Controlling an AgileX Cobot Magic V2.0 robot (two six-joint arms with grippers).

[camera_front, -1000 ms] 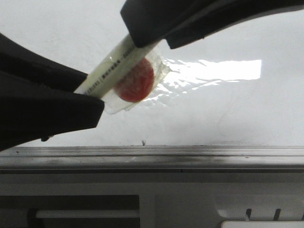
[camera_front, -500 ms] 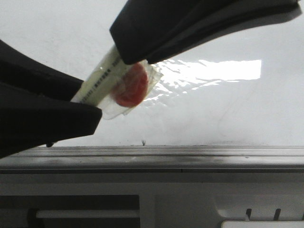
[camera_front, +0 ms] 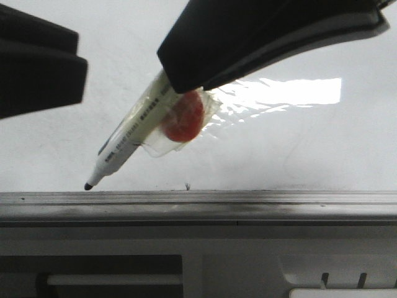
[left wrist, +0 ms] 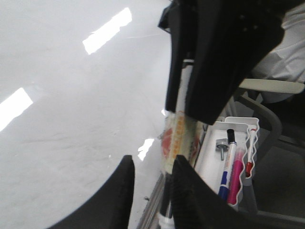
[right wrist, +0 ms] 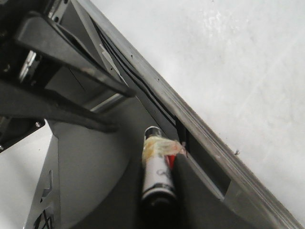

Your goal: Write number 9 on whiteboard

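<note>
My right gripper [camera_front: 180,77] is shut on a pale marker pen [camera_front: 133,133] that slants down to the left. Its bare black nib [camera_front: 88,185] sits just above the whiteboard's grey rail [camera_front: 248,208]. Clear tape with a red disc [camera_front: 184,117] is wrapped round the pen. In the right wrist view the pen [right wrist: 157,174] lies between the fingers [right wrist: 161,164]. My left gripper [camera_front: 80,56] is up and to the left, clear of the pen. In its own view its jaws [left wrist: 153,162] stand apart, with the whiteboard [left wrist: 71,119] showing between them. No number 9 shows on the whiteboard [camera_front: 298,143].
Bright glare [camera_front: 298,92] lies on the board. A tiny dark speck [camera_front: 187,185] sits by the rail. A beige-grey slotted panel [camera_front: 236,261] runs below the rail. A white tray [left wrist: 217,143] with several pens hangs beside the board.
My left gripper has let go of the pen's nib end and moved up and to the left. The nib now shows bare, and the right gripper still holds the pen.
</note>
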